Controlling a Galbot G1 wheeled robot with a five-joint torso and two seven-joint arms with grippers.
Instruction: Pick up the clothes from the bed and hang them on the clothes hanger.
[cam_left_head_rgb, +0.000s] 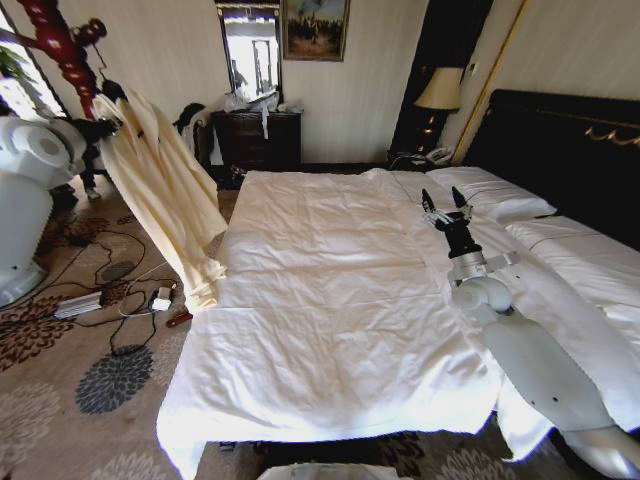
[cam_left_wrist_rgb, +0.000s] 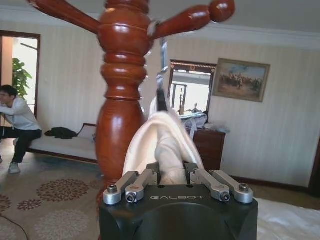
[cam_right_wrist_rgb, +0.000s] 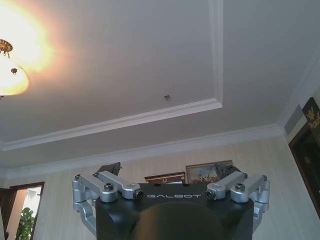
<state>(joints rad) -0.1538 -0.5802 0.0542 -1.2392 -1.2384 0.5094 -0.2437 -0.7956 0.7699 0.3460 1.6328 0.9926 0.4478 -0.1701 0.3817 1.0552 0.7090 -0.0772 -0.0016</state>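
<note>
Clothes (cam_left_head_rgb: 160, 190) hang by a hanger (cam_left_wrist_rgb: 162, 97) from a wooden stand (cam_left_wrist_rgb: 120, 100), left gripper (cam_left_wrist_rgb: 172, 176) clamped on them. Right gripper (cam_left_head_rgb: 446, 205) gapes empty above the bed (cam_left_head_rgb: 330, 300).

"GALBOT" on left pincer (cam_left_wrist_rgb: 171, 176), right pincer (cam_right_wrist_rgb: 170, 176) housings.

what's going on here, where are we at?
The left gripper is shut on the clothes, holding them up by the wooden coat stand. The hanger is in the garment's neck, with its silver hook at one of the stand's pegs; whether it bears the weight yet is unclear. The garment hangs clear of the bed. The right gripper is open and idle over the bed, pointing up.
</note>
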